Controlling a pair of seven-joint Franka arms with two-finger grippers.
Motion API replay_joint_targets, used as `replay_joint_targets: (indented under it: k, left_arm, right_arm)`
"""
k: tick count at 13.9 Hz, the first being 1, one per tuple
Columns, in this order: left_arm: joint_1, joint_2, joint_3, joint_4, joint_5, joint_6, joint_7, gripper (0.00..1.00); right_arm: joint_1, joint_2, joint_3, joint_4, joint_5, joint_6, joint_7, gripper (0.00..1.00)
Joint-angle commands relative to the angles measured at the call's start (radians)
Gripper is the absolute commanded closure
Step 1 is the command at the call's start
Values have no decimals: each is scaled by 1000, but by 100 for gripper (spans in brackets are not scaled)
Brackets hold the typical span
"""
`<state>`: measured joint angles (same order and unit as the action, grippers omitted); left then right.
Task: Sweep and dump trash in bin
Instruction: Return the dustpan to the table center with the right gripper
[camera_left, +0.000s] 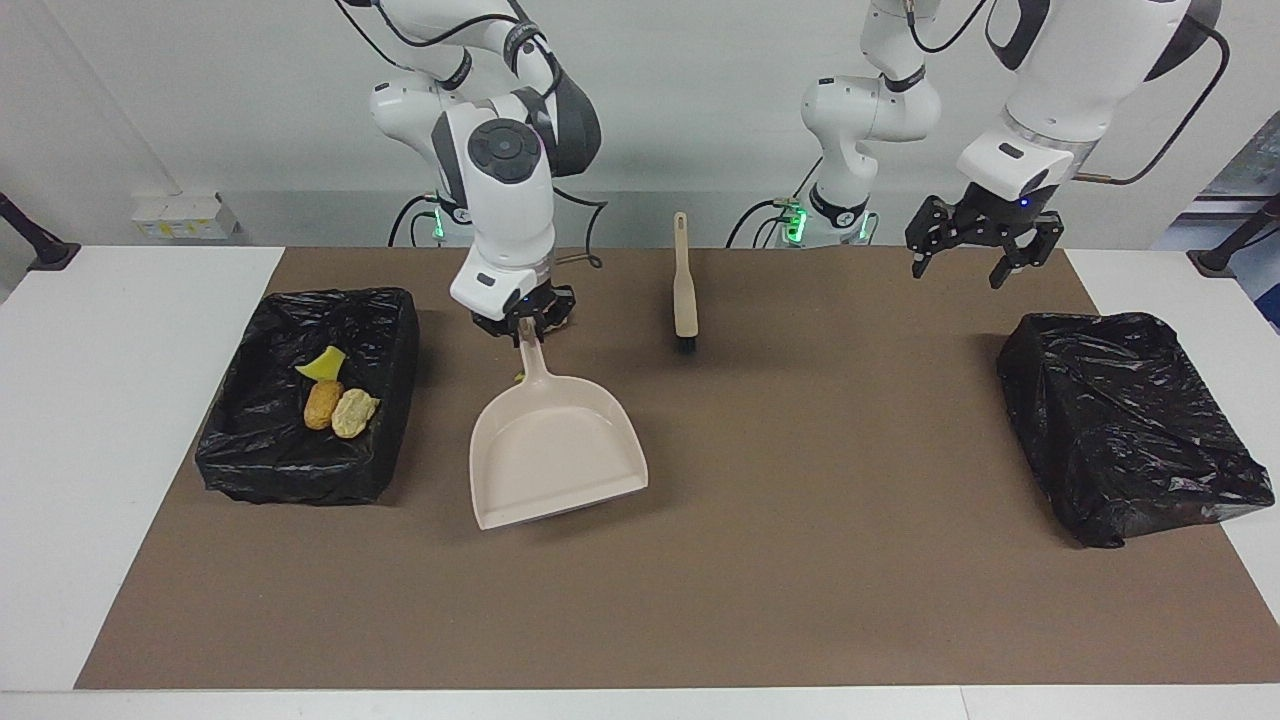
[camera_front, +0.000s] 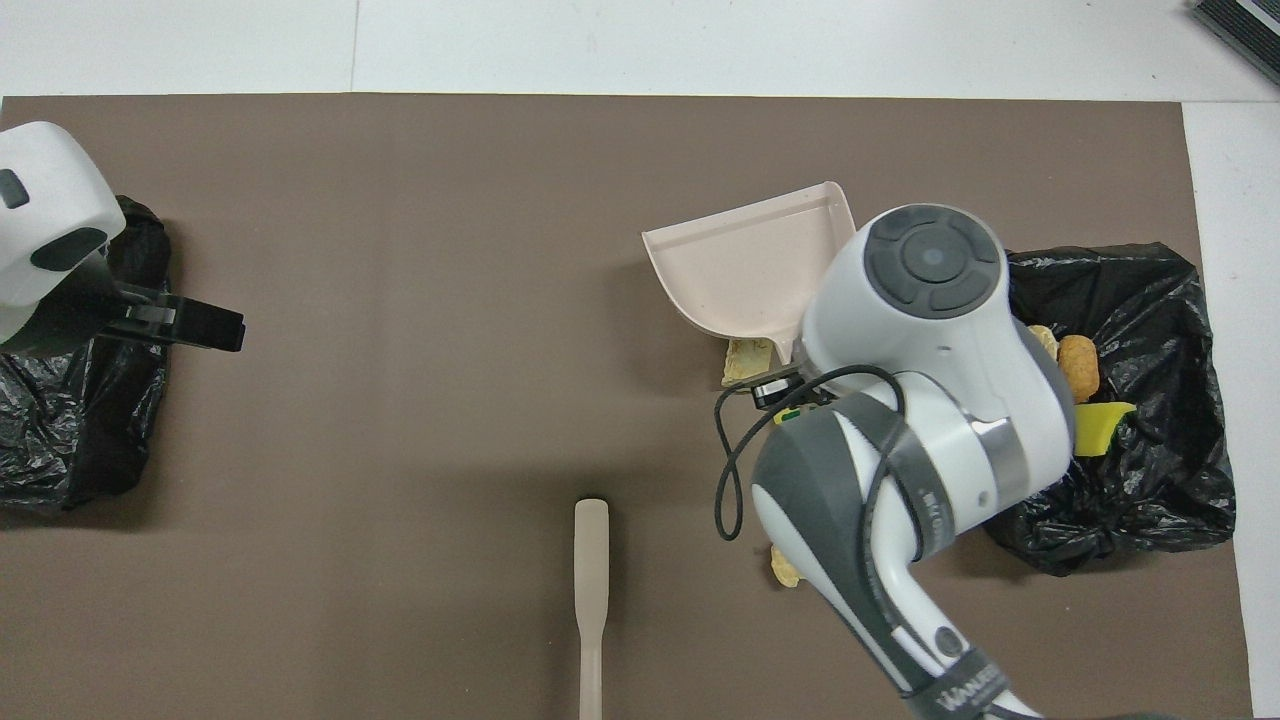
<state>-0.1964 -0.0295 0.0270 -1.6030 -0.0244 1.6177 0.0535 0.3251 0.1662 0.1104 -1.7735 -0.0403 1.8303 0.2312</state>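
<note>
Fingers (camera_left: 524, 322) clamping smooth beige dustpan (camera_left: 556, 450)

Table (camera_left: 150, 330) is seen from high across, robots at frame top; overhead view looks steeply down from the robots' end. Brown mat (camera_front: 400, 300) is shared, half-turned.

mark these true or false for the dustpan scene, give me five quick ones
1. The right gripper holds the dustpan by its handle. True.
2. The brush is in the left gripper. False: it lies on the brown mat, and the left gripper is open and empty, over the mat near the second black bag.
3. Three pieces of trash lie in the lined bin toward the right arm's end. True.
4. The dustpan is full of trash. False: its pan is empty.
5. The second black bag holds a yellow sponge. False: no trash shows on it.
</note>
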Motion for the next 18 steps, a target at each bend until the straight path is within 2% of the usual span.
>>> replay_joint_targets:
  k: [1,2,4,8,13,15,16,17,18]
  left_arm:
    - [17,11,-7,17,1,-25,8,0]
    - [18,13,-7,27,1,-28,8,0]
    - [19,16,-7,37,1,-33,8,0]
    - [19,49,-7,90,3,-70,8,0]
    - [14,43,-9,87,12,-52,2,0]
    - [14,42,-9,86,12,-52,2,0]
    - [12,42,-10,86,12,-52,-1,0]
    - [11,40,-10,84,12,-52,0,0]
    - [12,40,-10,84,11,-52,-4,0]
  right_arm:
    - [83,103,-2,69,16,58,178,100]
    - [110,140,-3,87,13,70,221,100]
    - [162,229,-5,187,2,72,307,100]
    - [215,349,-2,299,16,104,408,100]
    - [255,377,-3,293,42,210,482,100]
    - [253,375,-3,295,39,210,505,100]
    - [249,369,-3,295,39,205,505,62]
    - [252,363,-3,295,21,205,499,1]
    - [247,354,-3,296,31,202,494,0]
